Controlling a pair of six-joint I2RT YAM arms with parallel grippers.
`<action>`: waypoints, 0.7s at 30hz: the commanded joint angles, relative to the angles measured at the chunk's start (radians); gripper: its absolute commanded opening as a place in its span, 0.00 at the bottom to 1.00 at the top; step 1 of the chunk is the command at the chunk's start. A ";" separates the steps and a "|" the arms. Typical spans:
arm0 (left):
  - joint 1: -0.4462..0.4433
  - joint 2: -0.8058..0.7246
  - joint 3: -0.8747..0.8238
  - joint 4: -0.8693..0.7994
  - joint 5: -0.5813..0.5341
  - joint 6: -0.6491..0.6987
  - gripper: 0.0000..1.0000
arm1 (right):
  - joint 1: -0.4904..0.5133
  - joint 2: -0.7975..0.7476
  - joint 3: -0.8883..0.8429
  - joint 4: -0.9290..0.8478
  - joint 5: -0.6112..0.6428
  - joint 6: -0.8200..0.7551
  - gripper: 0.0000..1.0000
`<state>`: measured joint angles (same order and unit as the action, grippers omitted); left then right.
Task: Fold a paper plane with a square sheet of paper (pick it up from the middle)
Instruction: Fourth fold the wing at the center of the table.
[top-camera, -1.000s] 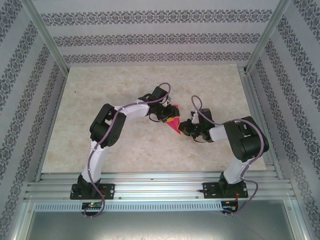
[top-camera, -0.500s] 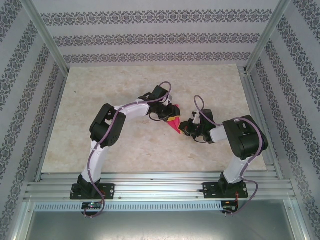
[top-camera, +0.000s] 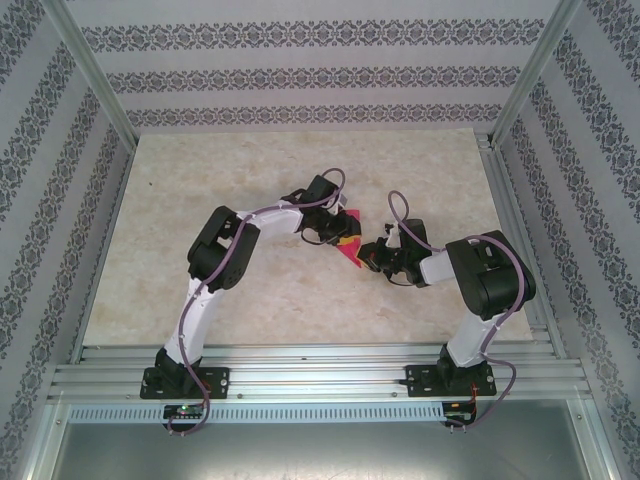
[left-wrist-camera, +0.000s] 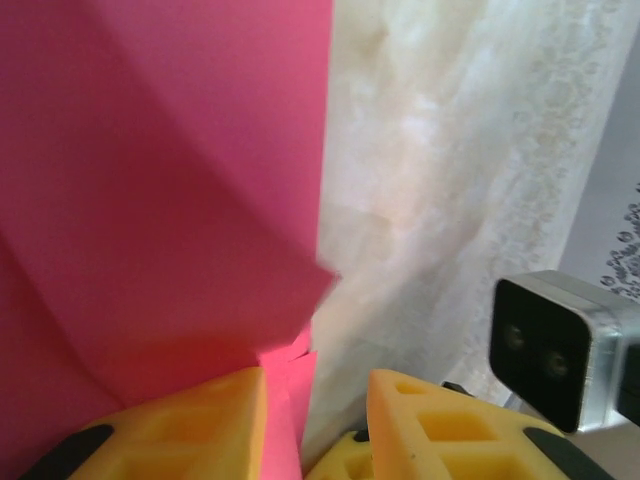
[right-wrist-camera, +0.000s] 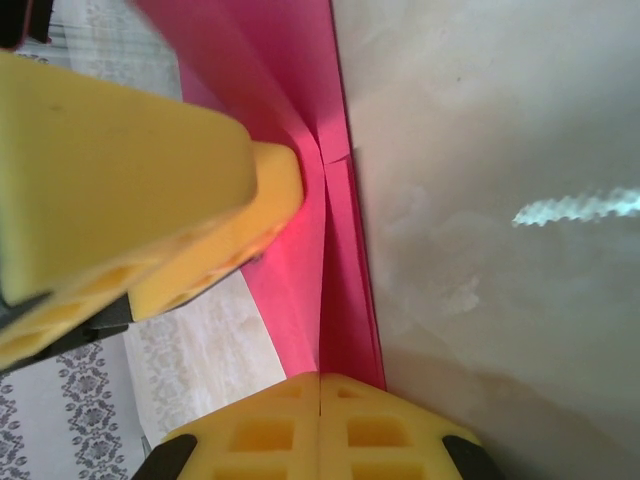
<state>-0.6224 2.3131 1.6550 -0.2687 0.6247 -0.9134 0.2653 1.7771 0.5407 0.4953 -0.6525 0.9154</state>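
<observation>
Jaws of the right gripper (right-wrist-camera: 320, 388) are pressed flat together. In the right wrist view the layered edge of the paper plane (right-wrist-camera: 325, 280) runs straight into their seam, so they are pinching it. Those of the left gripper (left-wrist-camera: 310, 390) stand a little apart in the left wrist view, with a small corner of the pink paper hanging in the gap. As far as that view shows, they bracket the paper rather than clamp it. One yellow finger (right-wrist-camera: 160, 190) of the left gripper lies against the paper's side at the upper left of the right wrist frame.

From above, the paper sits near the centre of the frame, between the two grippers and over the marble counter (top-camera: 250, 180). It appears there as a narrow magenta wedge tapering toward the bottom of the frame. Whether it touches the counter cannot be told.

The task looks well advanced. The sheet is no longer square, diagonal creases cross it, and several layers are stacked along one straight edge. What seems left is to sharpen the fold in hand, turn out the wings if they are not yet made, and set the plane down; the wings' state is hidden here
</observation>
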 joint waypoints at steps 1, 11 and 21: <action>-0.012 0.038 0.016 0.020 -0.014 -0.004 0.33 | 0.000 0.008 0.010 -0.014 0.047 -0.010 0.02; -0.012 0.045 0.021 0.005 -0.020 0.007 0.33 | -0.003 -0.270 0.032 -0.368 0.217 -0.173 0.14; -0.012 0.045 0.035 -0.007 -0.019 0.008 0.33 | 0.076 -0.196 0.055 -0.233 0.141 -0.087 0.03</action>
<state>-0.6243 2.3238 1.6669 -0.2623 0.6220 -0.9142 0.3336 1.5391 0.5892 0.2016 -0.4965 0.7956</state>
